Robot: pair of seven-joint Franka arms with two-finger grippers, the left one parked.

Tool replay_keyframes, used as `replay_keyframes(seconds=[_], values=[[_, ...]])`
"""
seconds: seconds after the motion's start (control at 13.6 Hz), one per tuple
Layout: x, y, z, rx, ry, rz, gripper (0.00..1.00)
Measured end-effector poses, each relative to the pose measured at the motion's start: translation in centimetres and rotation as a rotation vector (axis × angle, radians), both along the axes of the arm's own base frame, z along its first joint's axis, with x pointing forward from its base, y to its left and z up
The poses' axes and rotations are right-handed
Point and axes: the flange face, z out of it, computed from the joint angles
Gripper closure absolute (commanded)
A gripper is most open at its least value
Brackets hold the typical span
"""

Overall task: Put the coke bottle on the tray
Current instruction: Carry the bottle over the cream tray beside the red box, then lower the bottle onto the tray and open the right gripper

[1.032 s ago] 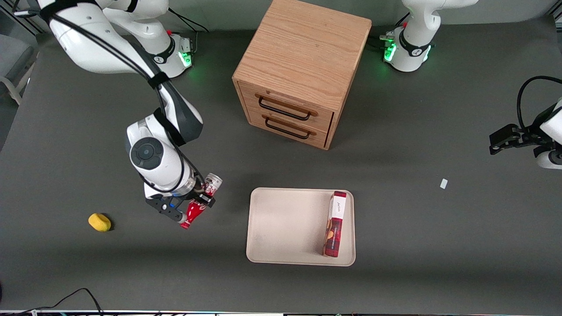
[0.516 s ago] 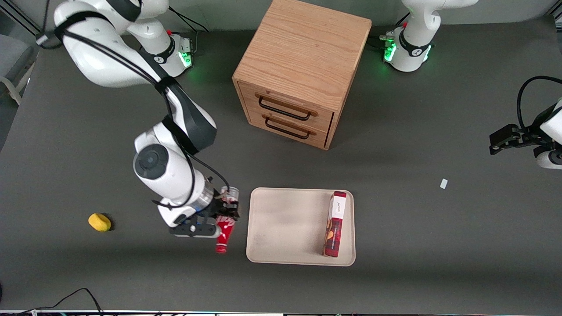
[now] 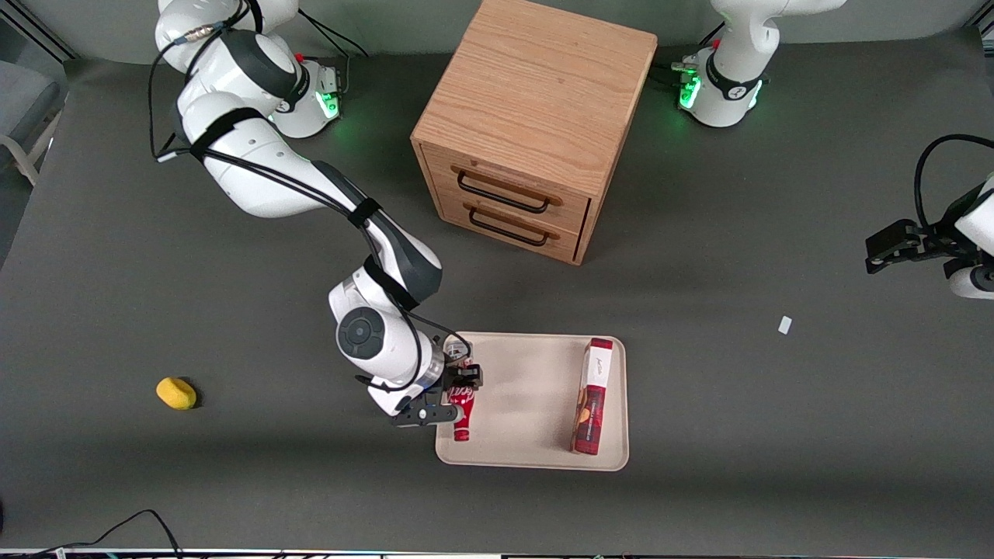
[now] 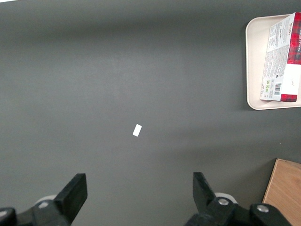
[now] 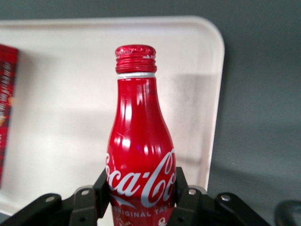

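My right gripper [image 3: 460,392] is shut on the coke bottle [image 3: 463,411], a slim red bottle with white script. It holds the bottle over the beige tray [image 3: 516,435], above the tray's edge toward the working arm's end, with the red neck pointing toward the near edge of the table. In the right wrist view the black fingers [image 5: 89,200] clamp the bottle's body [image 5: 139,155] on both sides, its red cap over the tray's pale floor [image 5: 66,117]. I cannot tell whether the bottle touches the tray.
A red-and-white box [image 3: 593,396] lies on the tray toward the parked arm's end. A wooden drawer cabinet [image 3: 532,124] stands farther from the camera than the tray. A yellow object [image 3: 176,393] and a small white scrap [image 3: 785,324] lie on the dark table.
My gripper has carried the bottle sideways toward the parked arm's end, from beside the yellow object's area to above the tray's edge. The bottle has turned so its neck points toward the near edge of the table.
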Motion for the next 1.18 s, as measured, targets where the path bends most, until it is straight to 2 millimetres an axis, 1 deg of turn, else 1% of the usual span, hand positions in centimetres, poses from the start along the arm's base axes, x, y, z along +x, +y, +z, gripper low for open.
replay_keyframes(seconds=[0.07, 0.15, 0.22, 0.29, 0.37, 0.44, 0.52, 0.66, 1.18], values=[[-0.1, -0.1, -1.1, -0.006, 0.011, -0.001, 0.9], [-0.1, -0.4, -1.8, -0.011, 0.015, -0.005, 0.83], [0.1, -0.7, -2.2, -0.013, 0.014, -0.009, 0.73], [0.1, -0.7, -2.2, -0.012, 0.012, -0.011, 0.66], [0.2, -0.7, -2.3, -0.011, 0.011, -0.012, 0.41], [0.2, -0.7, -2.3, -0.01, 0.009, -0.013, 0.07], [0.3, -0.8, -2.4, -0.011, 0.008, -0.015, 0.0], [0.4, -1.2, -3.0, -0.016, 0.005, -0.02, 0.0], [0.3, -0.9, -3.0, -0.027, -0.014, -0.006, 0.0]])
